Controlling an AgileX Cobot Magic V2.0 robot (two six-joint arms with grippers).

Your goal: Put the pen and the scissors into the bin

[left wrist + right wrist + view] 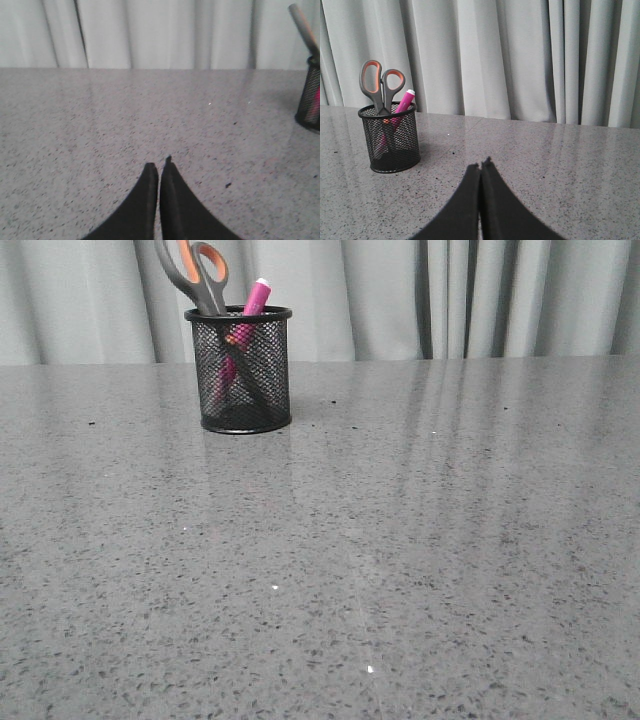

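Note:
The black mesh bin (241,370) stands upright on the grey table at the back left. The pink pen (254,297) and the grey scissors (193,272) with orange-lined loops stand inside it, tops sticking out. The bin (389,139), scissors (382,85) and pen (406,100) show again in the right wrist view. The left wrist view shows only an edge of the bin (310,92) and a grey handle (302,26). My left gripper (159,167) is shut and empty, low over the table. My right gripper (481,164) is shut and empty, well away from the bin. Neither gripper shows in the front view.
The speckled grey table (400,540) runs to pale grey curtains (450,290) at the back. Small dark specks lie on the surface.

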